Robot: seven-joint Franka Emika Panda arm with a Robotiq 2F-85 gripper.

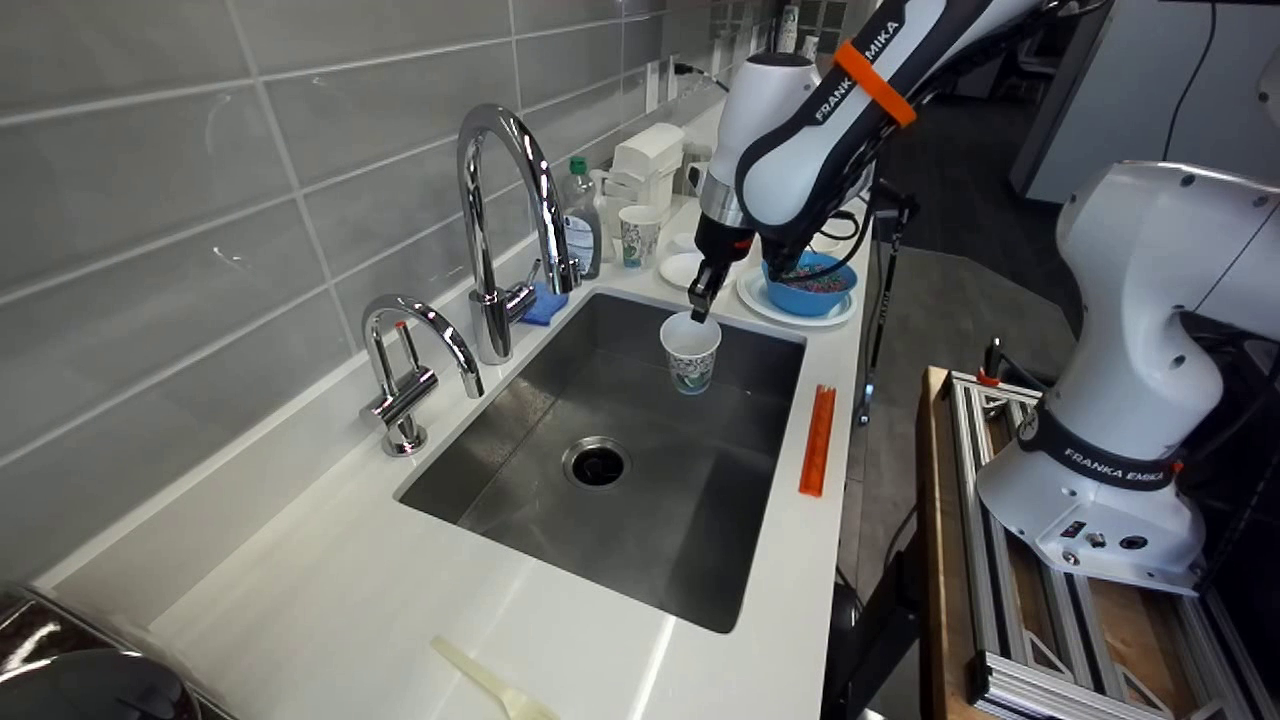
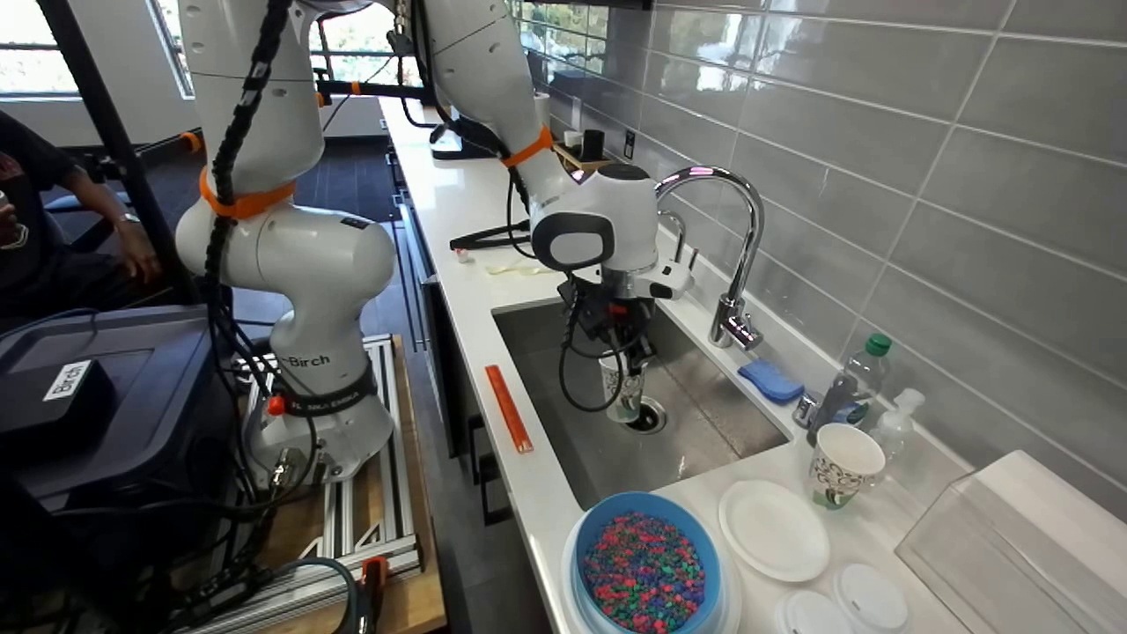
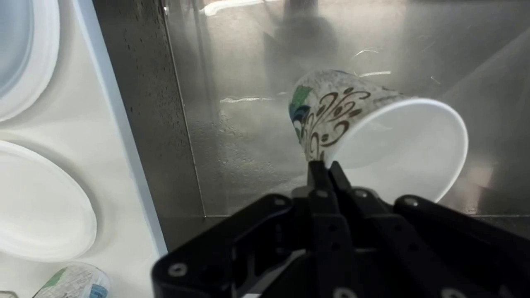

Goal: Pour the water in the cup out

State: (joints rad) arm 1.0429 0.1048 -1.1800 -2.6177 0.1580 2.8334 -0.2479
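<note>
The cup point(image 1: 691, 358) is white with a printed brown, green and blue pattern. It hangs over the sink point(image 1: 640, 560), near upright in both exterior views. My gripper point(image 1: 700, 308) is shut on the cup's rim, one finger inside the wall and one outside. In the wrist view the fingertips point(image 3: 325, 165) pinch the near rim of the cup point(image 3: 343, 107), whose mouth opens toward the lower right. A faint curved edge shows inside; I cannot tell for sure whether it is water. The cup also shows in an exterior view point(image 2: 622, 401), partly behind cables.
A tall faucet point(image 1: 500, 200) and a small tap point(image 1: 400, 385) stand along the wall side. A second patterned cup point(image 2: 845, 467), a soap bottle point(image 2: 850, 383), white plates point(image 2: 775, 528) and a blue bowl point(image 2: 647, 563) stand beyond one sink end. An orange strip point(image 1: 818, 440) lies on the counter edge.
</note>
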